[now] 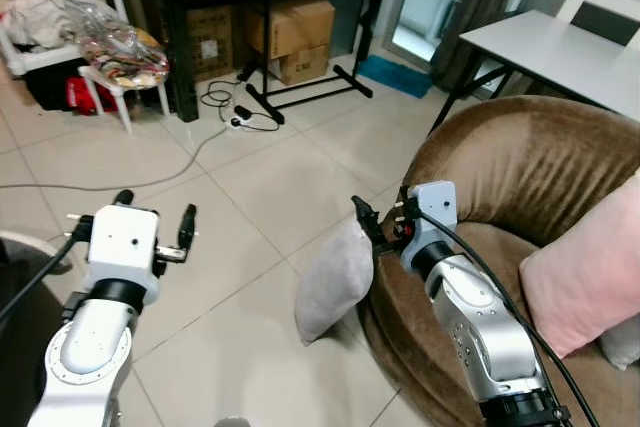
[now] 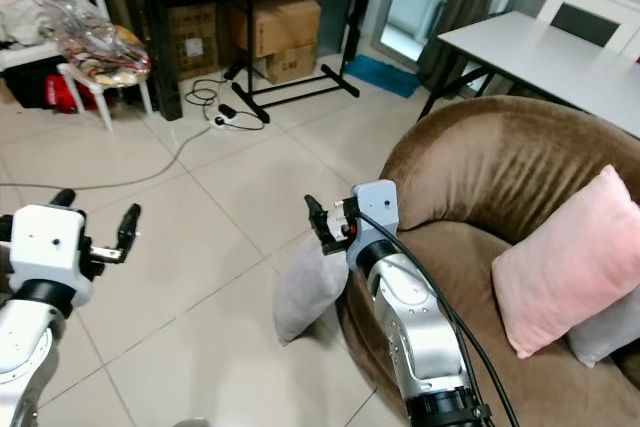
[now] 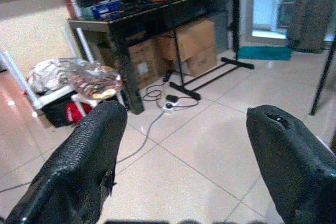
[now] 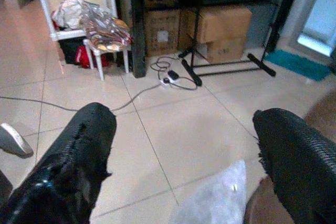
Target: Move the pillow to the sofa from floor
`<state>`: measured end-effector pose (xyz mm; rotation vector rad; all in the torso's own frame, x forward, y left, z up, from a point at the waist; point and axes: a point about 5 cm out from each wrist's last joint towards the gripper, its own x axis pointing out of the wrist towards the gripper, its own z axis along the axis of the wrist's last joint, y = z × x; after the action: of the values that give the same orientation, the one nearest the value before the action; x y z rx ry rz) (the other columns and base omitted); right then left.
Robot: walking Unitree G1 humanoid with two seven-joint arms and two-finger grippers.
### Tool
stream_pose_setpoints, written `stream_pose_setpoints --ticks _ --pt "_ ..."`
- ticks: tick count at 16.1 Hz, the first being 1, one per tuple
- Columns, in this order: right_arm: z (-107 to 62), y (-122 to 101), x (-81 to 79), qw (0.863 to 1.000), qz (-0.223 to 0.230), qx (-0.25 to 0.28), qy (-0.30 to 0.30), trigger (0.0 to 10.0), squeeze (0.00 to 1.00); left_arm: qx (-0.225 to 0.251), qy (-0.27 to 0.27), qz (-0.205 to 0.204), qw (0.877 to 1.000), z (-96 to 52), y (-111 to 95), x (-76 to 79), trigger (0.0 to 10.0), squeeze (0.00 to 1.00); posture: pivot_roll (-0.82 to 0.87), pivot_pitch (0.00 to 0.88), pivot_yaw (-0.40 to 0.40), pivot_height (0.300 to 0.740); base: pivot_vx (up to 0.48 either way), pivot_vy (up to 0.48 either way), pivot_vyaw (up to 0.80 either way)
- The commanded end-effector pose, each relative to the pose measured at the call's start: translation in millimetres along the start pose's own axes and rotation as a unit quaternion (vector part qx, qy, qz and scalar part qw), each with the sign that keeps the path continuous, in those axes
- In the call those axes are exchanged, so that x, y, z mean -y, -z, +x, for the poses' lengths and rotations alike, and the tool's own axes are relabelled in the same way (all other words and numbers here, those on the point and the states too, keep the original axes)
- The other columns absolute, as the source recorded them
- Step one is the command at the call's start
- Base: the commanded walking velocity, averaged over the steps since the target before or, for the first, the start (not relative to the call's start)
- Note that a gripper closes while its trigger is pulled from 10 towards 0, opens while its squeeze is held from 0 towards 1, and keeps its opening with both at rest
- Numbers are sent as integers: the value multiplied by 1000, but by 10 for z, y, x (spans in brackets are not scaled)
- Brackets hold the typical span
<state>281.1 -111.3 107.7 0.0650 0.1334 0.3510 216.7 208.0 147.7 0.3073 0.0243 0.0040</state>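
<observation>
Grey pillow (image 1: pixel 336 282), judged soft and light, lies just below the spread-fingered right gripper (image 1: pixel 372 223); its top corner should be pinched.

The grey pillow (image 1: pixel 336 280) is looking like soft matt cloth, the brown sofa (image 1: pixel 520 162) velvety; floor tiles (image 1: pixel 270 182) are shining glossy, and cardboard boxes (image 1: pixel 290 27) are looking papery, dull.
</observation>
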Motion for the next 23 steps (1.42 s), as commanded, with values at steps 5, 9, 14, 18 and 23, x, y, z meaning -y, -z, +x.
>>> stream_pose_setpoints --ticks 5,9,14,18,23 --pt "-62 56 175 997 44 -7 58 10000 1000 -5 1 11 1000 -6 89 -26 10000 0 99 0 -114 740 314 0 0" --pt "-101 116 193 997 44 -30 60 10000 1000 -1 6 4 1000 3 112 -25 10000 0 80 0 -97 740 401 0 -394" --pt "-141 180 250 996 12 -30 87 10000 1000 2 -6 4 1000 -18 186 -47 10000 0 77 0 -88 740 405 0 -158" --pt "-133 220 289 994 31 -41 96 10000 1000 -2 -33 24 999 -78 224 -188 10000 0 88 0 -96 740 404 0 0" --pt "-99 327 153 996 49 -78 15 10000 1000 -15 -40 41 998 -172 310 -272 10000 0 110 0 -109 740 380 0 0"
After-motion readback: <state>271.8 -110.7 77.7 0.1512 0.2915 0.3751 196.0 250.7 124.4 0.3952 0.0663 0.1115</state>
